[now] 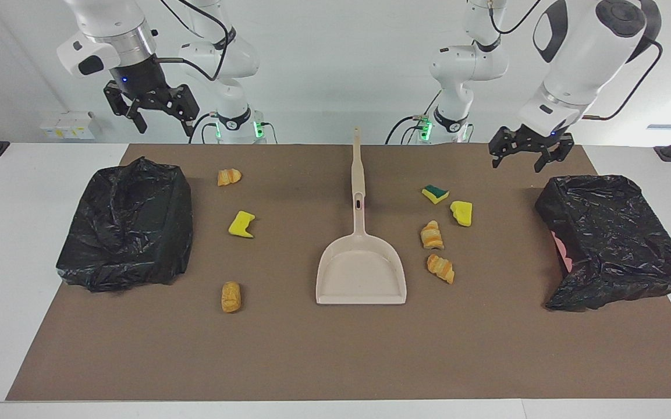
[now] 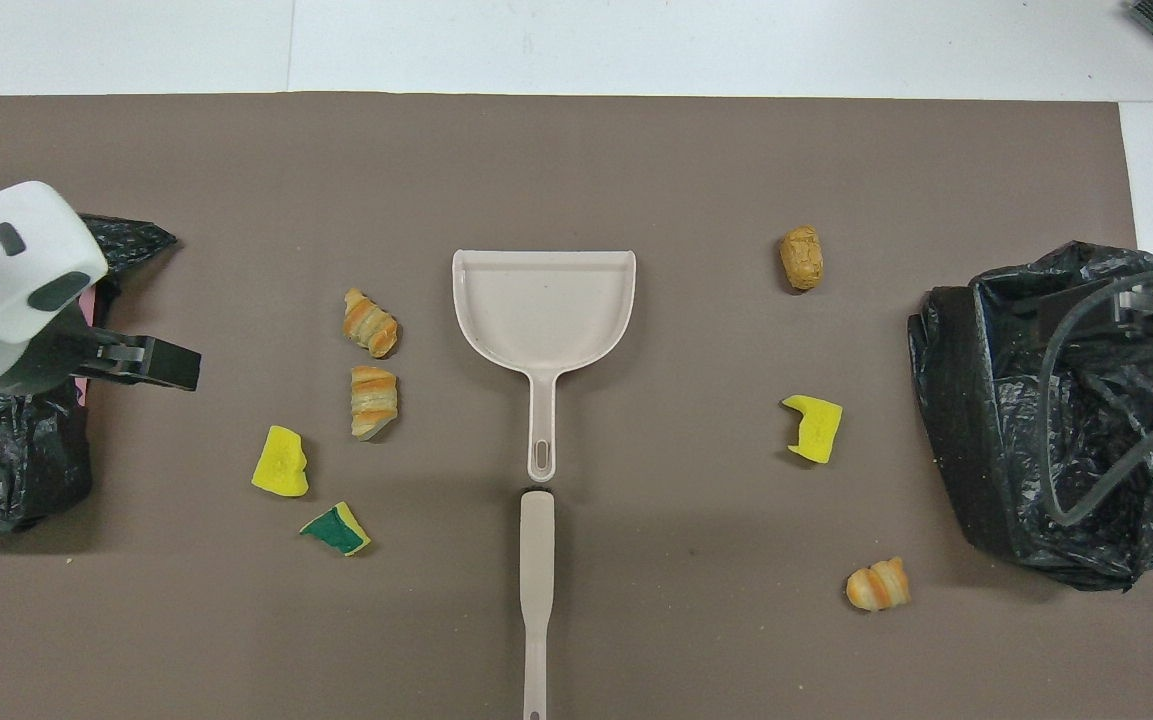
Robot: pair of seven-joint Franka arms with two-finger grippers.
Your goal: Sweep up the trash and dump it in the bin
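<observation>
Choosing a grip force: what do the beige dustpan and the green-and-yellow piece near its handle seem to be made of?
The beige dustpan looks like rigid moulded plastic: smooth, evenly coloured, with a slight sheen and a raised rim. The green-and-yellow piece looks like a soft sponge chunk: matte, with a yellow foam layer and a darker green scouring layer, probably compressible.

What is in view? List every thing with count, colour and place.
croissants: three, orange-tan striped; two toward the left arm's end, one toward the right arm's.
bread roll: one, tan; right arm's end.
sponge chunks: two, yellow; one each end.
sponge: one, green-and-yellow; left arm's end.
dustpan: one, beige; centre.
stick: one, beige; nearer the robots.
bins: two, black-bagged; table ends.
left gripper: open, over mat.
right gripper: open, raised.
</observation>
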